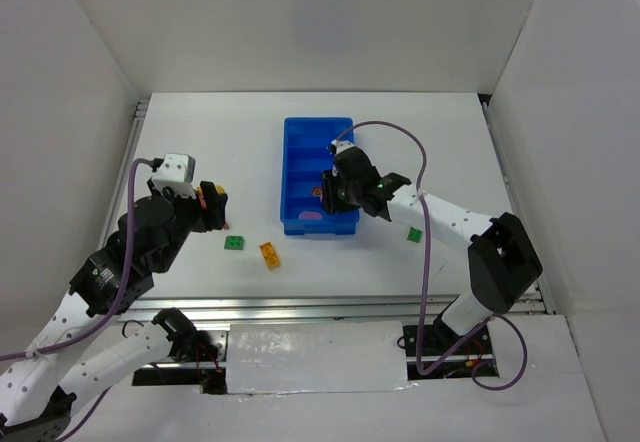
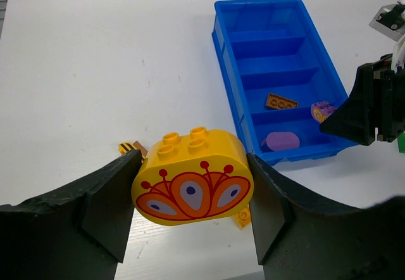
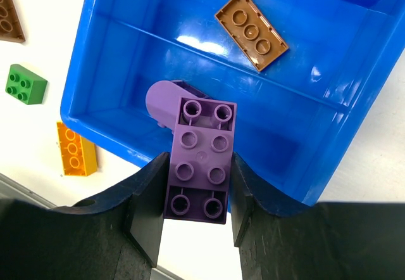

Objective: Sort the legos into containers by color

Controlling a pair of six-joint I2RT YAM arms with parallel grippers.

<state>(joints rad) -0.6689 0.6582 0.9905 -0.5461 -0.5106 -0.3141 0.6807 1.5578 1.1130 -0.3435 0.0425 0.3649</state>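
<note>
At lower centre of the left wrist view, the left tool (image 2: 193,188) clenched a yellow rounded brick (image 2: 190,166), whose underside was hidden. The right tool (image 3: 197,178) gripped a purple brick (image 3: 201,144) over the edge of the blue tray's (image 3: 107,33) end compartment, half covering a purple piece (image 3: 159,99) inside. Beyond, in the next compartment, lay a brown plate (image 3: 251,30). A second brown plate (image 3: 7,15) on the bench (image 3: 31,128) was cut off at upper left.
</note>
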